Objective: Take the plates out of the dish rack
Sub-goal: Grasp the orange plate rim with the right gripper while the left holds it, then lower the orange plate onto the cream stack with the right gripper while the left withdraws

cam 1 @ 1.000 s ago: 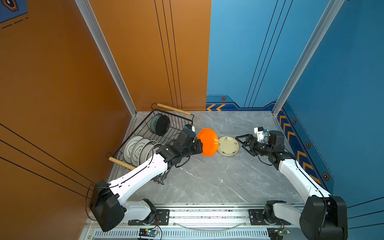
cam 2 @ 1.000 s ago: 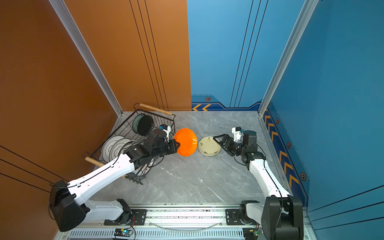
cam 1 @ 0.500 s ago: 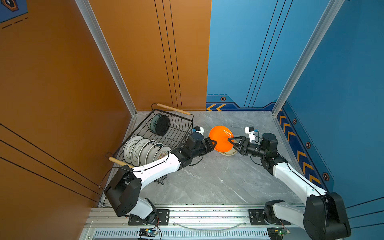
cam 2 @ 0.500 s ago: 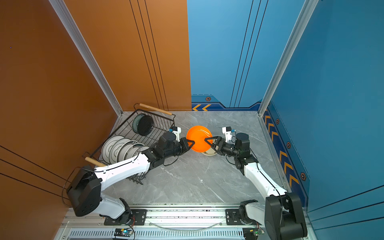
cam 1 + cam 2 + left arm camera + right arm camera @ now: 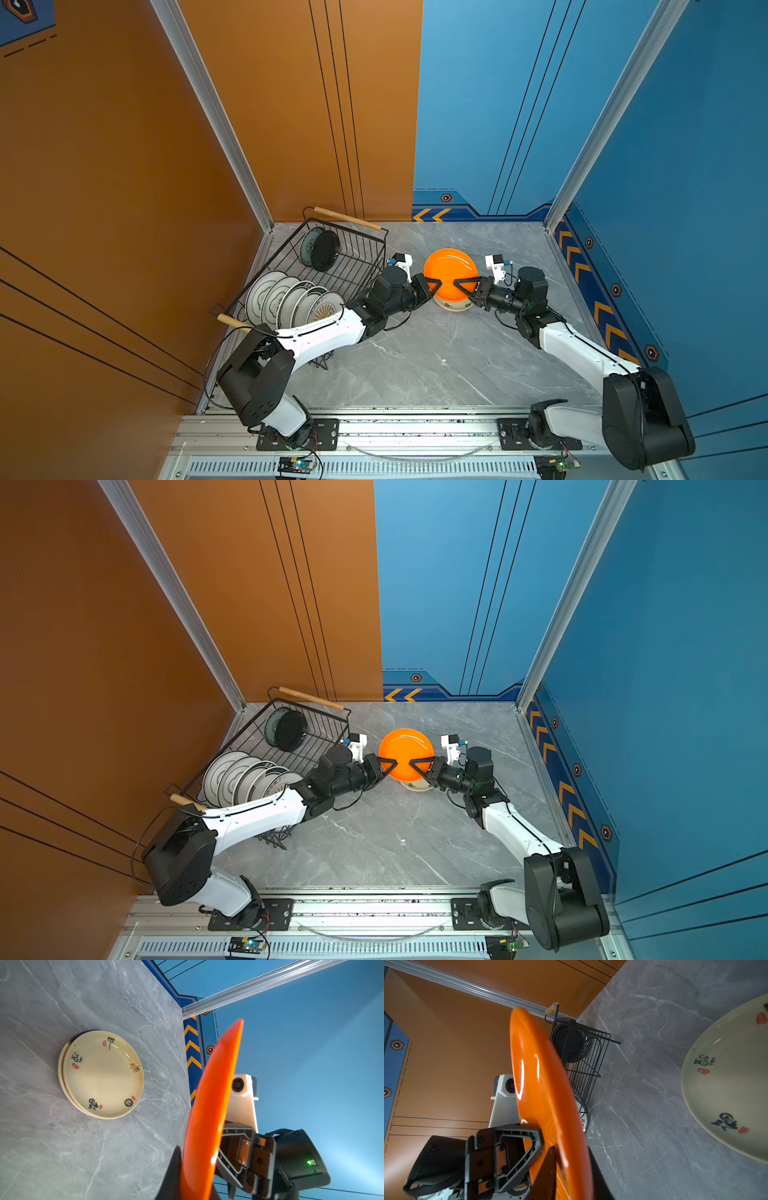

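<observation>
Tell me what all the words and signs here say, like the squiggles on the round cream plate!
Round cream plate: black brush characters and red seal stamps, too stylised to read.
White plate in the black wire dish rack: red marks, too blurred to read.
Blue wall strip: yellow chevron arrows, hexagon emblems, no words.
Glossy round orange plate: no writing.

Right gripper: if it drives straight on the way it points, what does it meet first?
The right gripper would likely meet the left gripper first: both clamp the orange plate from opposite edges, tips facing.
</observation>
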### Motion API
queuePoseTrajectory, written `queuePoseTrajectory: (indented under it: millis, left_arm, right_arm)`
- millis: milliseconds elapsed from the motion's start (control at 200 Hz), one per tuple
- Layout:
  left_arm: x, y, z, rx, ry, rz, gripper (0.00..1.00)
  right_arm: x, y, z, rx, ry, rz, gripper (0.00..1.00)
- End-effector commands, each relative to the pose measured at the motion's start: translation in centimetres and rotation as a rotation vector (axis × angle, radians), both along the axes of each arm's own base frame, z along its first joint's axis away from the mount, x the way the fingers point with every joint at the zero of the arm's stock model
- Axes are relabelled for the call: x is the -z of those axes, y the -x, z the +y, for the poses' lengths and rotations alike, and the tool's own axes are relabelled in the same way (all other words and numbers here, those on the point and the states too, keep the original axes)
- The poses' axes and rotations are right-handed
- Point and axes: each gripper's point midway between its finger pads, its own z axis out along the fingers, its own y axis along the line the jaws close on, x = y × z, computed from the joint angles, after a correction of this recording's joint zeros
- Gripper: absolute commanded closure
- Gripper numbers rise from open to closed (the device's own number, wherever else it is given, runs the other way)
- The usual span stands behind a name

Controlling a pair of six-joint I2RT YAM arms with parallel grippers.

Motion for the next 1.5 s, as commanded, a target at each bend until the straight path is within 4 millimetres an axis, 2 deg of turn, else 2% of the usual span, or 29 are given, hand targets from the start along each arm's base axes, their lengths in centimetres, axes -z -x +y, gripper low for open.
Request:
queuePoseTrajectory:
  millis: [0, 40, 135, 250, 421, 496, 561, 636, 656, 671, 696, 781, 1026, 1176, 1382, 1497]
  left_arm:
    - [1.6, 0.9, -1.0, 0.071, -0.008, 0.013, 0.86]
    - [1.8, 1.0, -1.0, 0.070, -0.012, 0.016, 0.85]
    - [2.0, 1.0, -0.9, 0.078, -0.016, -0.001, 0.77]
    - [2.2, 1.1, -0.9, 0.100, -0.028, -0.015, 0.57]
    - [1.4, 1.7, -0.5, 0.143, -0.047, -0.078, 0.44]
    - [1.5, 1.9, 0.6, 0.148, -0.124, -0.090, 0.43]
    - [1.7, 2.1, 1.8, 0.131, -0.236, -0.103, 0.42]
    - [1.8, 2.4, 3.3, 0.125, -0.372, -0.094, 0.42]
    - [2.4, 2.6, 3.9, 0.121, -0.421, -0.085, 0.42]
    - [1.4, 2.4, 4.1, 0.113, -0.439, -0.100, 0.42]
    - [1.1, 2.4, 4.6, 0.105, -0.481, -0.109, 0.42]
    - [1.0, 2.7, 7.5, 0.068, -0.654, -0.104, 0.42]
    - [-2.1, 2.0, 16.3, -0.148, -1.020, -0.165, 0.40]
    - [-2.8, 1.1, 20.9, -0.251, -1.111, -0.142, 0.39]
    - [-1.2, 0.0, 26.4, -0.338, -1.122, -0.027, 0.38]
    - [-0.6, 0.0, 27.9, -0.355, -1.112, 0.008, 0.38]
  right_arm:
    - [-1.0, -0.1, 0.5, -0.017, -0.024, -0.060, 0.91]
    - [-1.0, -0.2, 0.6, -0.017, -0.032, -0.061, 1.00]
    - [-0.9, -0.6, 0.3, -0.007, -0.045, -0.052, 1.00]
    - [-1.3, -1.2, -0.2, 0.003, -0.058, -0.050, 1.00]
    - [-2.6, -2.4, -2.1, 0.059, -0.049, -0.059, 1.00]
    - [-2.9, -2.8, -3.1, 0.095, 0.022, -0.065, 1.00]
    - [-1.5, -2.9, -4.6, 0.151, 0.199, -0.013, 1.00]
    - [-0.5, -2.8, -6.5, 0.209, 0.411, 0.032, 1.00]
    - [-0.3, -2.7, -7.0, 0.223, 0.447, 0.046, 1.00]
    - [-0.1, -2.7, -7.3, 0.231, 0.472, 0.059, 1.00]
    - [0.1, -2.6, -7.7, 0.241, 0.502, 0.074, 1.00]
    - [0.6, -2.8, -8.8, 0.274, 0.559, 0.111, 1.00]
    - [3.3, -3.8, -10.0, 0.326, 0.689, 0.179, 1.00]
    - [5.8, -4.8, -9.4, 0.296, 0.731, 0.234, 1.00]
    - [8.5, -6.0, -8.6, 0.269, 0.757, 0.283, 1.00]
    - [9.8, -6.6, -8.3, 0.267, 0.752, 0.305, 1.00]
